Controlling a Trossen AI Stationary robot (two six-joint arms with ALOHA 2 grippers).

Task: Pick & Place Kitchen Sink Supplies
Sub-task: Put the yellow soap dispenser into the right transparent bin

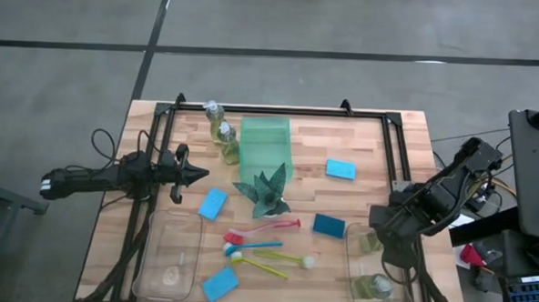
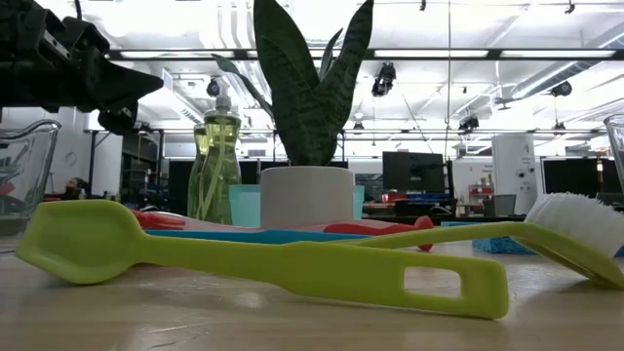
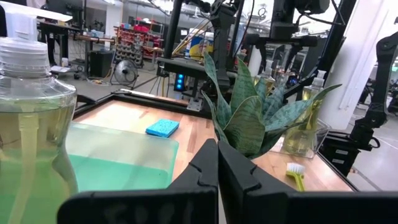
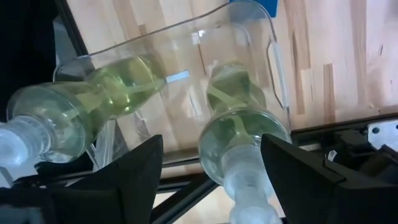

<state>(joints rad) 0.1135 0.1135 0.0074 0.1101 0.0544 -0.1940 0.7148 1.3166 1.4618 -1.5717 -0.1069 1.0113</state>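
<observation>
My left gripper point(image 1: 198, 175) is shut and empty, above the table left of the plant. Its closed fingertips show in the left wrist view point(image 3: 217, 177), next to a soap bottle point(image 3: 31, 130). My right gripper point(image 1: 382, 231) is open over the right clear bin point(image 1: 400, 298). Its fingers are well above one soap bottle point(image 4: 239, 137) in the bin without touching it. A second bottle point(image 4: 93, 102) lies beside it. Two more bottles point(image 1: 219, 129) stand at the far left. Sponges point(image 1: 340, 169) point(image 1: 212, 203) point(image 1: 329, 226) and brushes point(image 1: 263, 245) lie on the table.
A spiky plant point(image 1: 266, 189) stands mid-table in front of a translucent green tray point(image 1: 265, 142). An empty clear bin point(image 1: 169, 256) sits near left, with another blue sponge point(image 1: 220, 283) beside it. A black frame point(image 1: 280, 110) runs around the table's far and side edges.
</observation>
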